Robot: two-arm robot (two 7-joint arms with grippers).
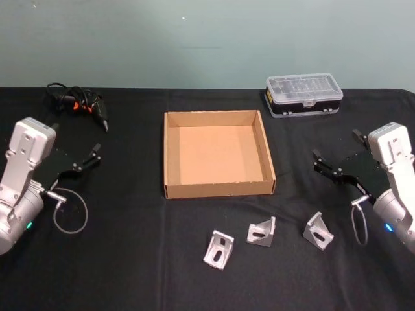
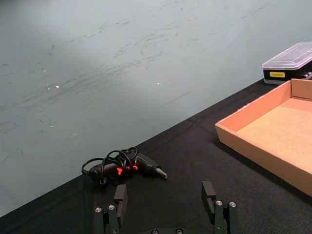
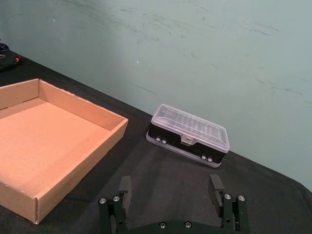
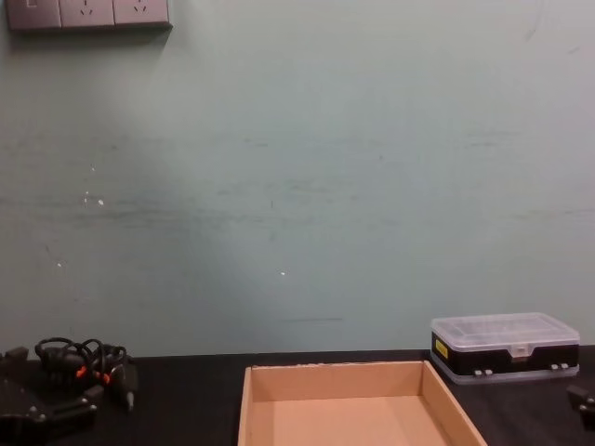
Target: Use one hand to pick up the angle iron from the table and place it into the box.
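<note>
Black worktop [image 1: 130, 275] carrying a cardboard box [image 1: 217, 188], three angle irons [image 1: 261, 231] just in front. Left pincer [image 2: 164, 190] and right pincer [image 3: 169, 183] parked either side, both released.

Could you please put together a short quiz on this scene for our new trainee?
1. How many angle irons lie on the table?
2. True or false: the box holds an angle iron.
3. The left gripper and right gripper are: A) both open and empty; B) both shut; C) one shut on an angle iron.

Key: 1. Three, all on the near side of the box. 2. False, the box is empty. 3. A.
</note>
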